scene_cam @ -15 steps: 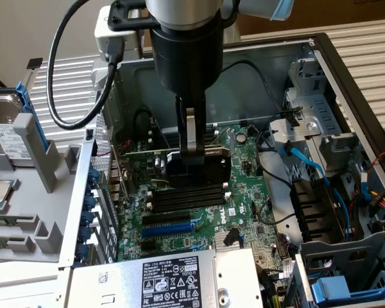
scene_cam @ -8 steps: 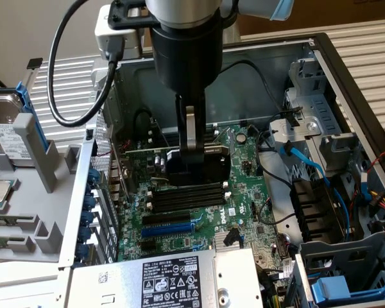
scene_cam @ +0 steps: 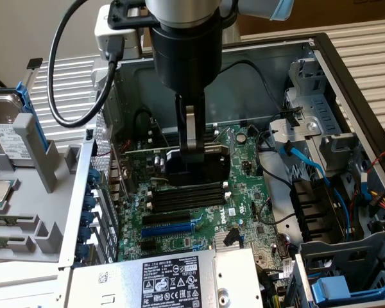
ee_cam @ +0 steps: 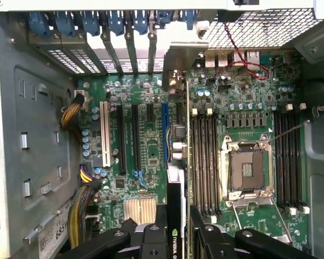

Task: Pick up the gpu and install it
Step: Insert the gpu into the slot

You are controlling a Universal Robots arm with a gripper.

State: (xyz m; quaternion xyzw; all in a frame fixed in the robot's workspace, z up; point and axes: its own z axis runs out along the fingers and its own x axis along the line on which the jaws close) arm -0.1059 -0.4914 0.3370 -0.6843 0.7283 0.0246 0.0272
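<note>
gpu (ee_cam: 174, 189) edge-on in claw (ee_cam: 177, 226), above motherboard (ee_cam: 146, 140)

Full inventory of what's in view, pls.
case: 1, grey, open, centre
motherboard: 1, green, inside the case
gpu: 1, black shroud, green board, held over the motherboard
CPU socket: 1, silver, empty, on the motherboard
power supply: 1, silver, exterior view's bottom edge
hard drive: 1, silver, blue bracket, exterior view's left
cables: several, blue, exterior view's right
gripper: 1, black, shut on the gpu
</note>
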